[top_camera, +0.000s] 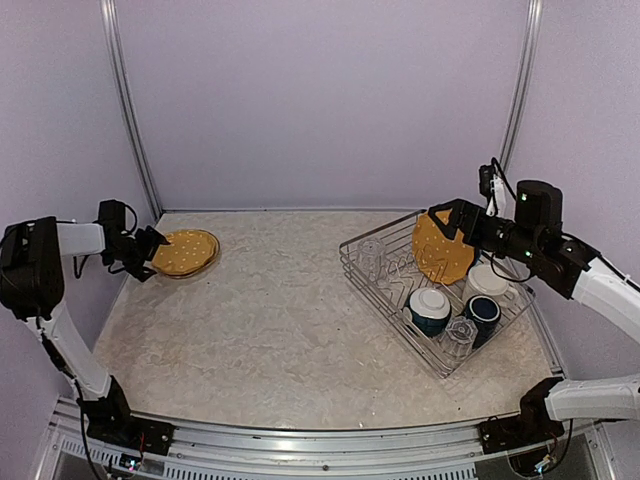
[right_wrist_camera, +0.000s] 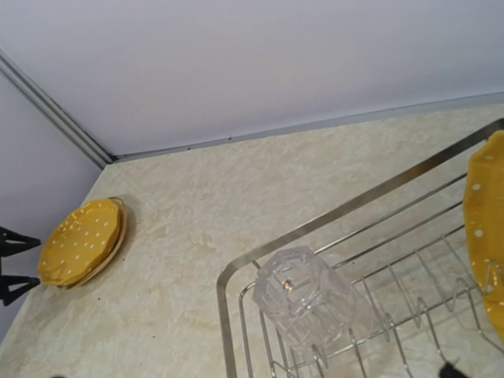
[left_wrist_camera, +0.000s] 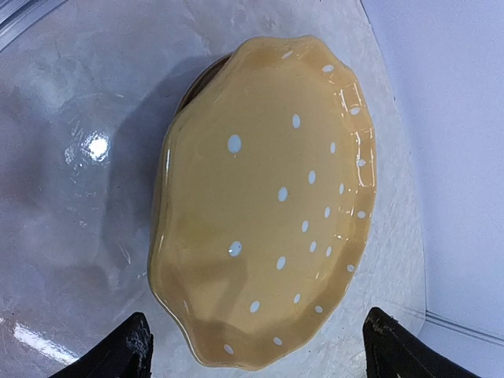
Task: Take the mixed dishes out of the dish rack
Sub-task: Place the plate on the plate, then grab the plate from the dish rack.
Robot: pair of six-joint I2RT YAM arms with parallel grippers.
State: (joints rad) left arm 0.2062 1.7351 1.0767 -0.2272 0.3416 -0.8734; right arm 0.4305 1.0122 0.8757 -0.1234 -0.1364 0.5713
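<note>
The dish rack [top_camera: 352, 266] stands at the right. In it are an orange plate [top_camera: 443, 247] on edge, a teal bowl [top_camera: 430, 308], a navy mug [top_camera: 483, 315], a cream mug [top_camera: 490, 283] and two clear glasses [top_camera: 372, 256] [top_camera: 459, 335]. My right gripper [top_camera: 441, 222] is open at the orange plate's top rim, and that plate shows at the right wrist view's edge [right_wrist_camera: 484, 236]. At the far left an orange dotted plate [left_wrist_camera: 264, 197] lies on another plate. My left gripper [top_camera: 150, 252] is open with its fingertips [left_wrist_camera: 130, 354] wide on either side of the plate's near rim, not touching. The blue and cream floral plates are not in view.
A side wall and metal post stand close behind the left gripper. The back wall runs behind the rack. The rack's left corner holds the upturned glass [right_wrist_camera: 303, 295]. The plate stack and the left fingertips also show in the right wrist view [right_wrist_camera: 81, 240].
</note>
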